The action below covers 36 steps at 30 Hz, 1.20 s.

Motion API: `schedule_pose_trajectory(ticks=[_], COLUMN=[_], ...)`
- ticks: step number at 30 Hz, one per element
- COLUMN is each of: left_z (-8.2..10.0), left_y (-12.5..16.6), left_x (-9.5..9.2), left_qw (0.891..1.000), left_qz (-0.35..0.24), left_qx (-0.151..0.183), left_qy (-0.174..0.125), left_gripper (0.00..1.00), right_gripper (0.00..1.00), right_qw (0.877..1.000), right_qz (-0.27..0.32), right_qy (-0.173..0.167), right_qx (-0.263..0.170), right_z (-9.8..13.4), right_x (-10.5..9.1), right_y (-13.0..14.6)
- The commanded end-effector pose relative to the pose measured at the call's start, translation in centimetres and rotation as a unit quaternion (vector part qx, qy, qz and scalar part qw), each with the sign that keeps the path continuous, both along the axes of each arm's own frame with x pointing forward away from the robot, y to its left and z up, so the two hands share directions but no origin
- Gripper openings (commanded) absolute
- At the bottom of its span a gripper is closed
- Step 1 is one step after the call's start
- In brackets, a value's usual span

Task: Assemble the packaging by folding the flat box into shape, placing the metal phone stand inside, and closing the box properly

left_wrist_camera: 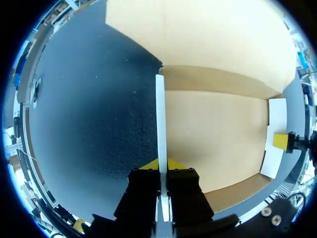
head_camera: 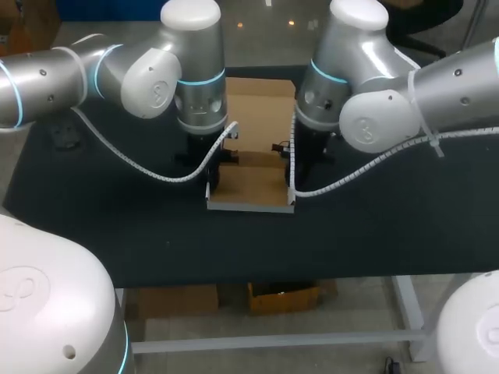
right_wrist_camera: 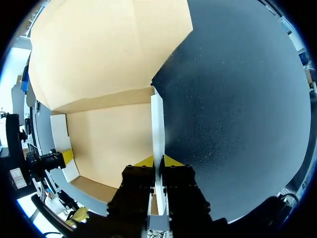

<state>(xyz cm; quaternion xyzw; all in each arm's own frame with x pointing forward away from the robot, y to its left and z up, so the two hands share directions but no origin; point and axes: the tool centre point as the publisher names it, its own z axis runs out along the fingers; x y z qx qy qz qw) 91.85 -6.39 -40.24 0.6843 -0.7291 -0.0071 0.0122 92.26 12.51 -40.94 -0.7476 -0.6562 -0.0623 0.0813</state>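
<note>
Watching the dark table [head_camera: 93, 218] first: bare top at 9 and 3 o'clock of the cardboard and nothing pins the cardboard down, so sliding is the big risk as I judge it

Left arm [head_camera: 117, 70] comes in from 10 o'clock and right arm [head_camera: 413, 93] from 2 o'clock. Both hang over table centre, close together, so an inward swing could knock one into the other

Box [head_camera: 249, 187] sits at centre, half formed, base flat, with its big lid panel [head_camera: 261, 109] lying toward 12 o'clock from the base

Left cable [head_camera: 164, 178] and right cable [head_camera: 343, 183] droop right beside the box at 9 and 3 o'clock. Either could snag a wall edge on a lift

Left side wall [left_wrist_camera: 160, 124] stands upright at 9 o'clock of the base, right side wall [right_wrist_camera: 156, 124] upright at 3 o'clock

Left gripper [left_wrist_camera: 162, 165] is clamped on the left side wall, a yellow tip on each face of the thin board. Right gripper [right_wrist_camera: 157, 161] pinches the right side wall the same way

My read of the failure modes:
- uneven pull from the two sides skews or drags the base
- too hard a squeeze creases the board
- letting go early lets the walls spring back flat, since I see nothing locking them

Phone stand is not visible in any view, so it is not in the box yet
</note>
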Motion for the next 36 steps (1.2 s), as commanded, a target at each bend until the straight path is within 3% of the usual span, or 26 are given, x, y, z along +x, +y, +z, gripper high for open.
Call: schedule_pose_trajectory(ticks=[1,8,16,31,32,33,36], left_z=[0.0,0.0,0.0,0.4,0.5,0.7,1.4], left_y=[-0.4,-0.4,-0.4,-0.6,-0.6,-0.7,-0.8], left_x=[-0.1,-0.1,-0.1,-0.1,-0.2,-0.3,-0.5], left_qw=[1.0,1.0,1.0,1.0,1.0,1.0,0.999], left_qz=[-0.001,-0.001,-0.001,-0.009,-0.012,-0.014,-0.021], left_qx=[0.002,0.002,0.002,-0.003,-0.003,-0.006,-0.012], left_qy=[0.0,0.0,0.0,-0.007,-0.009,-0.012,-0.021], left_gripper=[0.0,0.0,0.0,0.0,0.04,0.19,0.36], right_gripper=[0.09,0.13,0.0,0.0,0.0,0.0,0.0], right_qw=[1.0,0.999,0.999,0.996,0.996,0.995,0.995], right_qz=[-0.001,-0.003,-0.011,-0.031,-0.031,-0.033,-0.034], right_qy=[0.006,0.01,0.012,0.015,0.015,0.014,0.013], right_qx=[-0.019,-0.033,-0.05,-0.088,-0.088,-0.09,-0.09], right_z=[-1.2,-1.6,-1.6,-2.3,-2.2,-2.2,-2.1], right_x=[0.6,0.6,0.7,0.4,0.3,0.3,0.2], right_y=[1.3,1.4,1.3,1.2,1.2,1.2,1.1])
